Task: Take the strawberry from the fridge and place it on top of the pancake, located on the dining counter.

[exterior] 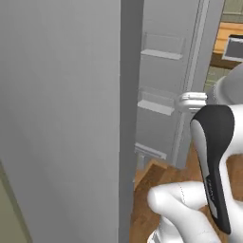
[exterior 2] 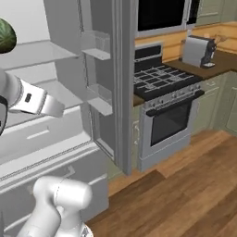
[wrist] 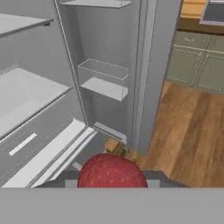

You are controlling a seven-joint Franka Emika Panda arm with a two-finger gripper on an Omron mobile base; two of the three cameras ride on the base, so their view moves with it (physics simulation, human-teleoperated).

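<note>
The strawberry [wrist: 112, 171] sits clenched between the jaws of the gripper [wrist: 112, 178], held beside the open fridge [wrist: 39, 109], apparently so it can be carried off to the pancake on the dining tabletop.

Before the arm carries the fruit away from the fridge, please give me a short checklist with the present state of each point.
1. Strawberry sits at the pincer: ok, in the hand view.
2. Pincer firmly shut on it: cannot tell, the fingertips are hidden.
3. Fridge door open, leaving an exit path: ok.
4. Hand outside the shelves: ok, they lie ahead of it.
5. Watermelon undisturbed on its shelf: ok.
6. Pancake and dining counter located: cannot tell.
</note>
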